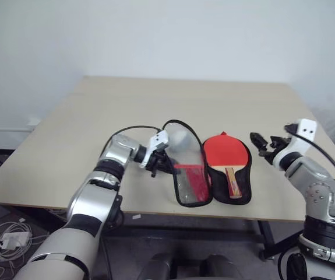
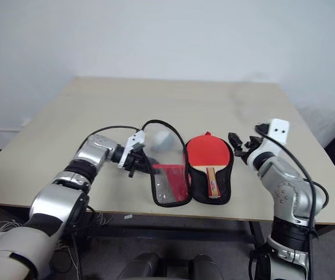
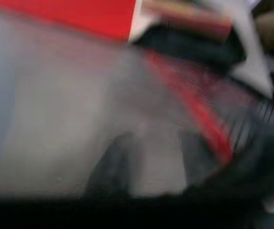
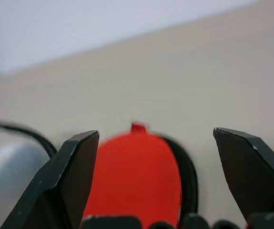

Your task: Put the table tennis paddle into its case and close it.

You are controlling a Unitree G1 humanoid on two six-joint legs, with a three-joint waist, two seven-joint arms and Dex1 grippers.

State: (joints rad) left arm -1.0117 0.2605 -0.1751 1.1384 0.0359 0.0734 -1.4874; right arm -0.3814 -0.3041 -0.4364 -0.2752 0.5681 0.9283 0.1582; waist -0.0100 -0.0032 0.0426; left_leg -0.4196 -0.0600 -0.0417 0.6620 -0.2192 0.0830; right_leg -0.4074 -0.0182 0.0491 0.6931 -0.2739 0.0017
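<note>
Case (image 1: 214, 175) lies open on table (image 1: 97, 122), near front edge; paddle (image 1: 226, 153) in its 3 o'clock half. Flap soft, light: pinch rim. Left claw (image 1: 168, 164) at flap's 9 o'clock edge, grip unclear. Right claw (image 1: 265, 144) open, empty.

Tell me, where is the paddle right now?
The paddle lies face up in the open case's right half, near the table's front edge, between the two end effectors.
</note>
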